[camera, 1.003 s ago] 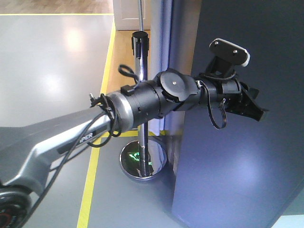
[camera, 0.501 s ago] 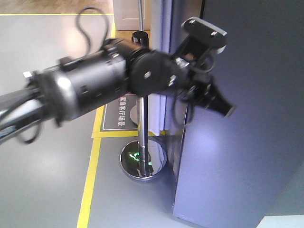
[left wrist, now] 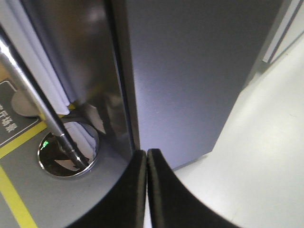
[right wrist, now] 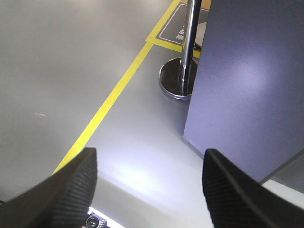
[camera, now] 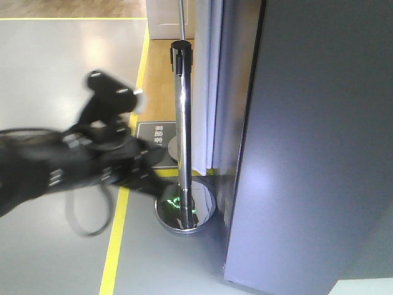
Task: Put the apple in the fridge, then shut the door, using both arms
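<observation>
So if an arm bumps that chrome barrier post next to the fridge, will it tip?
Probably not easily. The tall shiny chrome barrier post stands on a wide round dome base, likely weighted. Its polished metal looks slippery, so a knock would probably glance off, or slide it across the smooth grey floor.

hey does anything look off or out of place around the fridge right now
Nothing stands out. The fridge door looks shut and unmarked, the chrome barrier post stands upright beside it, and the floor shows no spill. The left hand is closed and empty; the right hand is open.

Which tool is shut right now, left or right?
The left tool: its two fingers press together with no gap and nothing between them. The right tool has its fingers spread wide, bare floor showing between them.
</observation>
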{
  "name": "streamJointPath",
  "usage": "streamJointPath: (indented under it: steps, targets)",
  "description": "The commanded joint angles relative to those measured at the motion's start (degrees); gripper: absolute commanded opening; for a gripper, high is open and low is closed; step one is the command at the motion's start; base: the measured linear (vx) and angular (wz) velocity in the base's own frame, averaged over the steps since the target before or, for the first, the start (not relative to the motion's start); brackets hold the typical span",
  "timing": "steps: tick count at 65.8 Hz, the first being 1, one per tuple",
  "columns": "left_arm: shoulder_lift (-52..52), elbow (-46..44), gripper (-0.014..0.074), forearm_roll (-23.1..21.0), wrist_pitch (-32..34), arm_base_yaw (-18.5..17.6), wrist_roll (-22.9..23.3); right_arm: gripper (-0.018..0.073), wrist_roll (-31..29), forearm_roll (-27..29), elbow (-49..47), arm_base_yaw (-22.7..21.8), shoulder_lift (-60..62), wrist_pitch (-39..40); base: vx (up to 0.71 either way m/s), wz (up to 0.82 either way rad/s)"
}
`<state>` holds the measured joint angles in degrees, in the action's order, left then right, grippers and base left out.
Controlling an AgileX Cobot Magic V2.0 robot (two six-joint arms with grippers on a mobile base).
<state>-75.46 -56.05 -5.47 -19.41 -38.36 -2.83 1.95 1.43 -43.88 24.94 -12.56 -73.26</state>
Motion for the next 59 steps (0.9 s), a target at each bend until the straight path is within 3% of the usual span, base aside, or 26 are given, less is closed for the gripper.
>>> streamJointPath:
  steps: [1, 19, 28, 39, 54, 59]
  targets:
    - [5.97, 2.86, -0.0006, -0.31, 4.03, 1.38, 0.72, 0.0452, 0.03, -0.26, -1.09, -0.25, -0.95, 0.26, 0.0, 0.0]
    - [15.33, 11.15, -0.0006, -0.31, 2.99, 5.83, 0.78, 0.0452, 0.09, -1.43, -1.09, -0.25, -0.95, 2.97, 0.0, 0.0]
    - [16.53, 11.46, -0.0006, -0.31, 2.19, 7.63, 0.78, 0.043, 1.79, -5.21, -1.09, -0.25, -0.95, 4.32, 0.0, 0.0]
    - [16.52, 11.46, -0.0006, -0.31, 1.98, 7.76, 0.54, 0.0281, 7.07, -10.94, -1.09, -0.25, -1.01, 8.08, 0.0, 0.0]
    - [16.52, 11.46, -0.0006, -0.37, 1.8, 7.76, 0.54, -0.0017, 7.32, -11.71, -1.09, -0.25, -5.49, 12.0, 0.0, 0.0]
    - [16.52, 11.46, -0.0006, -0.37, 1.8, 7.76, 0.54, -0.001, 7.32, -11.91, -1.09, -0.25, -8.68, 14.99, 0.0, 0.0]
